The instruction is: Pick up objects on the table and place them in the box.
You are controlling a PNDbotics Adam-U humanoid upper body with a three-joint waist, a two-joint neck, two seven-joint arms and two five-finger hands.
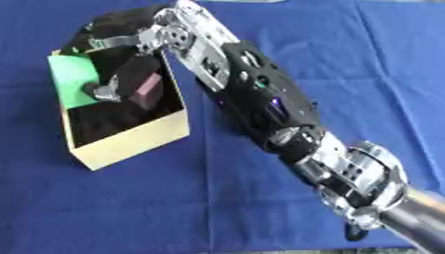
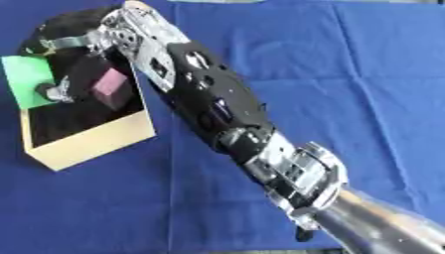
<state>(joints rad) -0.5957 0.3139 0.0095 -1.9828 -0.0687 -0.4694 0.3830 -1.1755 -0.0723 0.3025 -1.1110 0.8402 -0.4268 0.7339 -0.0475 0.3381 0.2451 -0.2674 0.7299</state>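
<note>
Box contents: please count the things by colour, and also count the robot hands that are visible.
Green block held over the box: 1
Pink block: 1
Robot hands, the right hand over the box: 1
Total: 3

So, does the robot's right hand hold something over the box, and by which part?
It seems to hold the green block, by its upper end, over the box. The right hand partly hides the contact.
</note>
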